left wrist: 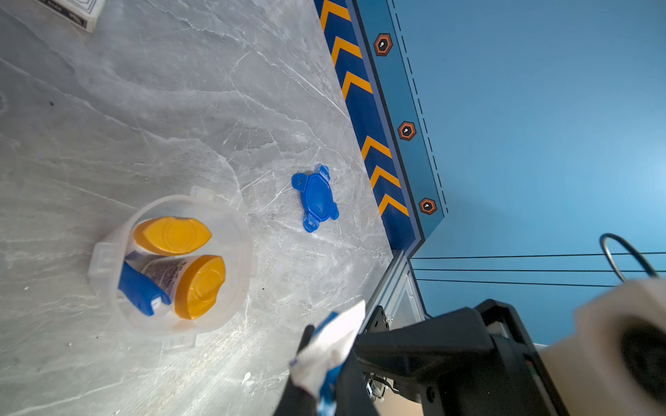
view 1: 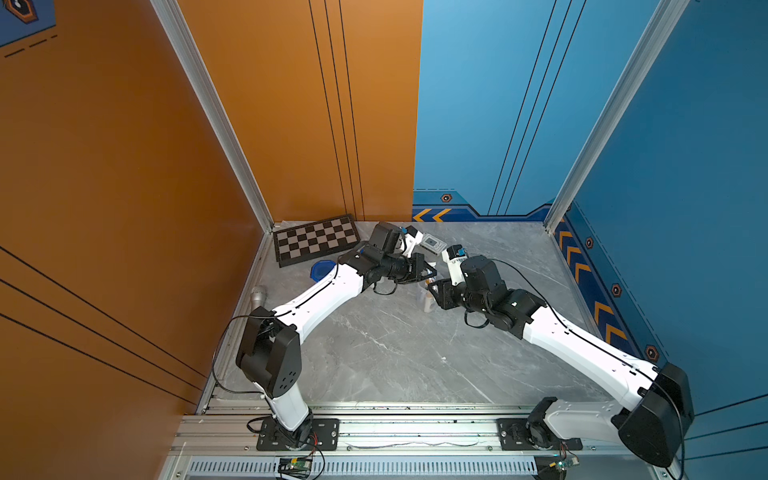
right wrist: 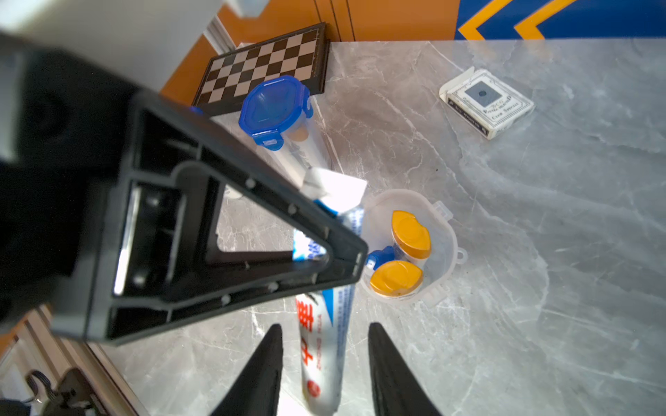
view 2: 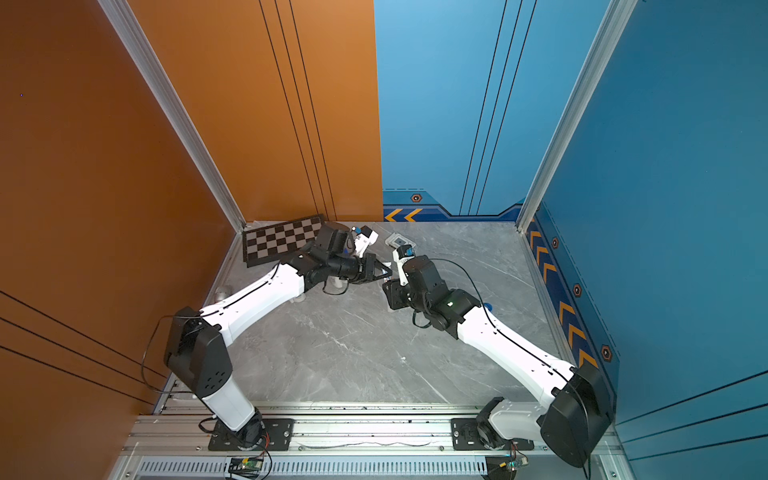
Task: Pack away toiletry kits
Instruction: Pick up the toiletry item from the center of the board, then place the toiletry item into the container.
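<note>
One toothpaste tube [right wrist: 319,360] – left hand [right wrist: 347,261] pinching it, right hand [right wrist: 325,326] spread around it.

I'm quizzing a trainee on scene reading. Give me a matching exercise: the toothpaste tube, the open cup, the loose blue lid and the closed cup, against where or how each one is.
Things:
1. toothpaste tube
2. open cup
3. loose lid
4. other cup

States:
A. lying alone on the table
B. clamped in the left gripper
C. holds two gold-capped bottles
D. shut under a blue lid

Pairs: 1-B, 2-C, 3-A, 4-D
</note>
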